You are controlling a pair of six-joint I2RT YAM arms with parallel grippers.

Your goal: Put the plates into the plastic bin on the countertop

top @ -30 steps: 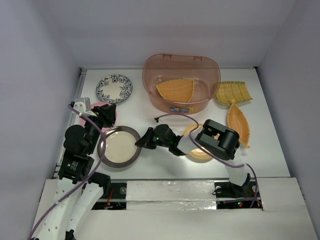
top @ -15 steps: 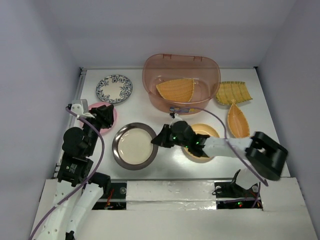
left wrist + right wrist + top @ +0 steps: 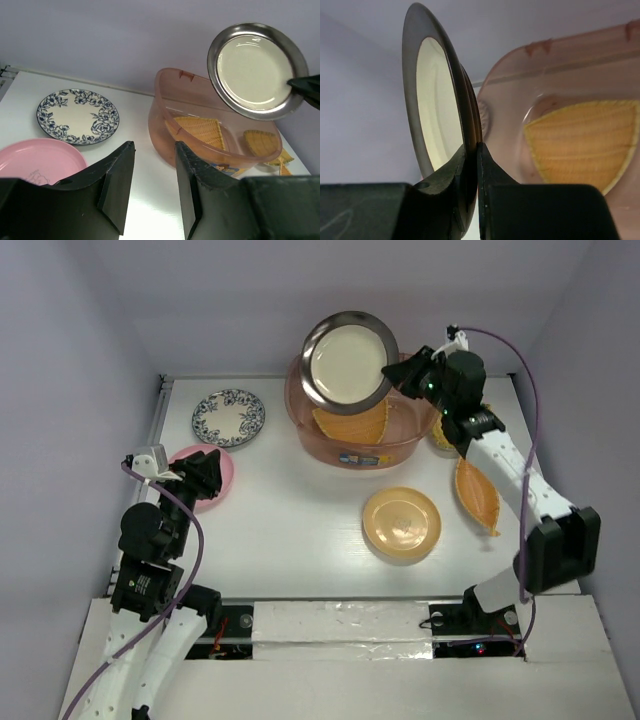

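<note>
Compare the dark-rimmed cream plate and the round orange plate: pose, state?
The cream plate is tilted in the air over the bin; the orange round plate lies flat on the countertop. The right gripper pinches the cream plate's rim; nothing touches the orange round plate. Both are round, neither in the bin yet.

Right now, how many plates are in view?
7. On the countertop: blue floral plate, pink plate by the left hand, orange round plate, leaf-shaped plate, yellow ribbed plate partly hidden beside the bin. Fan-shaped plate in the bin. Cream plate in the right hand above it.
</note>
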